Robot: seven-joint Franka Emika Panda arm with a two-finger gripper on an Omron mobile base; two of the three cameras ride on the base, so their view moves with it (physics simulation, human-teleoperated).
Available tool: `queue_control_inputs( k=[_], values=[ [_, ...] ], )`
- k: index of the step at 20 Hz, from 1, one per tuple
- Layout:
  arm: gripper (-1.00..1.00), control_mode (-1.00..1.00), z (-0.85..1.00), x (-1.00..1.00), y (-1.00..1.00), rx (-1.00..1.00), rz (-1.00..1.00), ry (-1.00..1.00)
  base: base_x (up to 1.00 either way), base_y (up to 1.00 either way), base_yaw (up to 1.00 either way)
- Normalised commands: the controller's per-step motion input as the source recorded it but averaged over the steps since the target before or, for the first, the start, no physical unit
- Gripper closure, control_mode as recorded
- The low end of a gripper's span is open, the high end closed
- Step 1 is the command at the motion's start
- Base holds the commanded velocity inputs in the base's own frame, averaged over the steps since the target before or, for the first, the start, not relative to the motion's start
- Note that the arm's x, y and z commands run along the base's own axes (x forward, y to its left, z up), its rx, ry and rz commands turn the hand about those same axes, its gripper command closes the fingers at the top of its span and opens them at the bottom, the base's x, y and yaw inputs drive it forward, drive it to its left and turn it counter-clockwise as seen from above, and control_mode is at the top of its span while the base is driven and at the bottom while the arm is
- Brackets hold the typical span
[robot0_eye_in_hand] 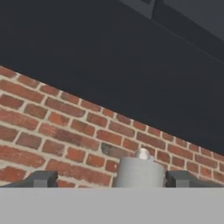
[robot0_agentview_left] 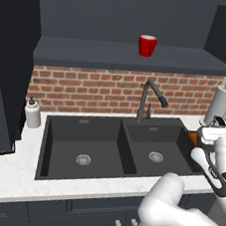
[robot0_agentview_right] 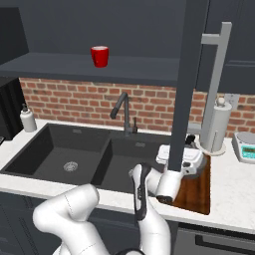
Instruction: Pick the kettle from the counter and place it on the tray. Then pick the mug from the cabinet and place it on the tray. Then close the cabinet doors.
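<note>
The red mug (robot0_agentview_left: 147, 45) (robot0_agentview_right: 99, 56) stands upright on the open cabinet's shelf (robot0_agentview_left: 92, 56). The brown tray (robot0_agentview_right: 197, 191) lies on the white counter (robot0_agentview_right: 230, 175) right of the sink, and a sliver of the tray (robot0_agentview_left: 192, 138) shows beside my hand. My gripper (robot0_agentview_right: 191, 141) (robot0_agentview_left: 222, 121) hovers level over the tray, pointing at the brick wall. In the hand view the gripper (robot0_eye_in_hand: 111, 179) is open, its fingertips (robot0_eye_in_hand: 43, 178) wide apart with nothing between them. The kettle is hidden behind my hand and a door. Both cabinet doors stand open.
A black double sink (robot0_agentview_left: 105, 149) with a faucet (robot0_agentview_left: 149, 99) fills the middle of the counter. A paper-towel roll (robot0_agentview_right: 216, 127) (robot0_eye_in_hand: 141, 171) stands just beyond the tray, a scale (robot0_agentview_right: 245, 147) to its right. A soap dispenser (robot0_agentview_left: 32, 113) sits at the far left.
</note>
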Motion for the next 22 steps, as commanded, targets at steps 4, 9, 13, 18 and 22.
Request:
queue_control_inputs(
  k=[4,9,13,18,22],
  values=[
    [-1.00,-1.00,0.04,-0.34,0.08,-0.03,0.00,0.00,0.00,0.00,0.00],
    [-1.00,-1.00,0.14,-0.37,0.12,0.00,0.00,0.00,0.00,0.00,0.00],
    [-1.00,-1.00,0.24,-0.30,0.15,-0.01,0.00,0.00,0.00,0.00,0.00],
    [-1.00,-1.00,0.36,-0.33,0.18,-0.01,0.00,0.00,0.00,0.00,0.00],
    [-1.00,-1.00,0.33,-0.42,0.29,0.00,0.00,0.11,0.00,0.00,0.00]
  ],
)
